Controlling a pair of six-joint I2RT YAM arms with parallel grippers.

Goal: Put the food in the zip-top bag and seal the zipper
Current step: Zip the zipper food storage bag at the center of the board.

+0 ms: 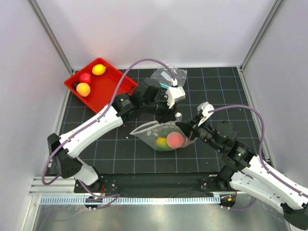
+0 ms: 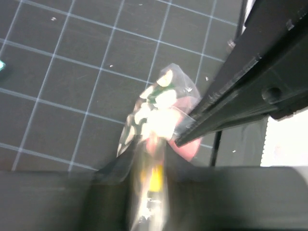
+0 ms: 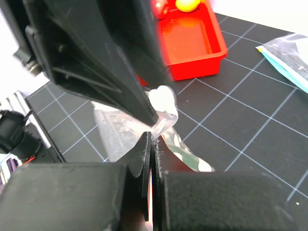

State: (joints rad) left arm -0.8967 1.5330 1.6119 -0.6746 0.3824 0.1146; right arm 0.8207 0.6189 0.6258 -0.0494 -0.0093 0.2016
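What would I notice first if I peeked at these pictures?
Probably the bright red tray in the far left corner, with four toy foods sitting in it. Next comes the clear dotted bag in the middle, with a pink fruit and a yellow-green one inside. The right gripper is pinching the bag's edge.

A red tray [image 1: 109, 90] sits at the far left of the black mat [image 1: 240, 96], turned at an angle to the mat's white grid. Over to its right, near the back edge, lies a small clear pouch [image 1: 166, 75] with a teal strip, flat on the mat. White walls [image 1: 159, 29] close the space in, and a slotted metal rail [image 1: 144, 199] runs along the near edge.
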